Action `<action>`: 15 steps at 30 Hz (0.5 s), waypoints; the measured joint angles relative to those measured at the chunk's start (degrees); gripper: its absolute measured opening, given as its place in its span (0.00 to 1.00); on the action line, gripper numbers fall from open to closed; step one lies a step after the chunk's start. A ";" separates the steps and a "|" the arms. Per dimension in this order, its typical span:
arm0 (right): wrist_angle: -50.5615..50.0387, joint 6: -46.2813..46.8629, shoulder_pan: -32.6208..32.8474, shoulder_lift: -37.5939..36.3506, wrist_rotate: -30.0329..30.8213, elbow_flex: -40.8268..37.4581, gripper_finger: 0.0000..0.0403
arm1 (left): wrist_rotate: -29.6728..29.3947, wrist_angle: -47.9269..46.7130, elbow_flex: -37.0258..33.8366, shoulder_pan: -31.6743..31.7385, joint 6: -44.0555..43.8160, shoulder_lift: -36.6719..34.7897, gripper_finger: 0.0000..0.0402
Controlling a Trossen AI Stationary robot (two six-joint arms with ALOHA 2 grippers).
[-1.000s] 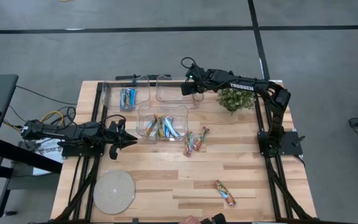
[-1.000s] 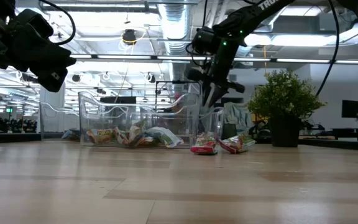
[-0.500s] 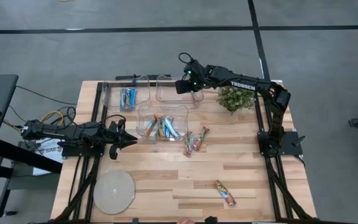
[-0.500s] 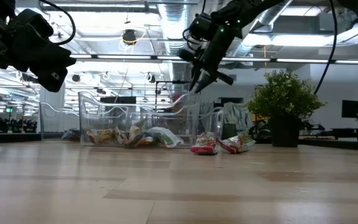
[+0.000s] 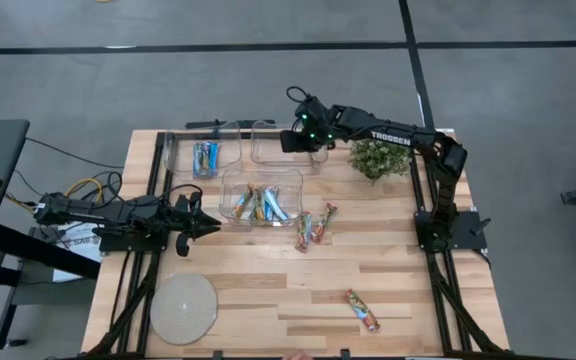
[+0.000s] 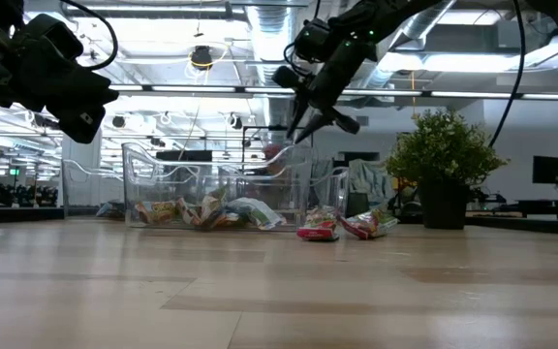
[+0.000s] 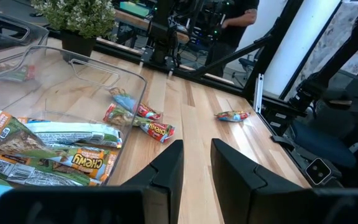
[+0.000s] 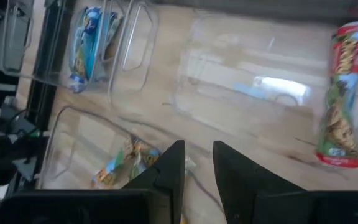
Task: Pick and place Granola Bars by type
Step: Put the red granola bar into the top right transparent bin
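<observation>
Above the far middle bin (image 5: 276, 143): right gripper (image 5: 286, 141), fingers a narrow gap apart, holding nothing; one red-and-green granola bar (image 8: 338, 93) lies inside that bin. Far left bin (image 5: 204, 152): blue bars (image 5: 205, 157). Near bin (image 5: 259, 194): mixed bars (image 5: 258, 205). On the surface (image 5: 268, 280): a pair of bars (image 5: 313, 228) beside the near bin, one lone bar (image 5: 362, 311) well apart. Left edge: left gripper (image 5: 208, 226), fingers slightly parted, empty.
</observation>
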 joint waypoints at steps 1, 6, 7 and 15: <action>0.00 -0.03 0.00 0.00 -0.87 0.00 0.19 | 0.00 0.00 0.02 0.02 0.00 -0.02 0.18; 0.47 -0.33 0.77 0.00 -3.02 0.00 0.19 | 0.01 -0.02 0.00 0.01 0.00 -0.02 0.18; 1.11 -0.86 1.10 0.00 -3.16 0.00 0.19 | 0.00 -0.01 0.00 0.00 0.00 0.00 0.18; 3.04 -7.88 5.02 -1.75 -3.65 0.09 0.19 | 0.02 -0.02 0.00 0.01 0.00 0.00 0.18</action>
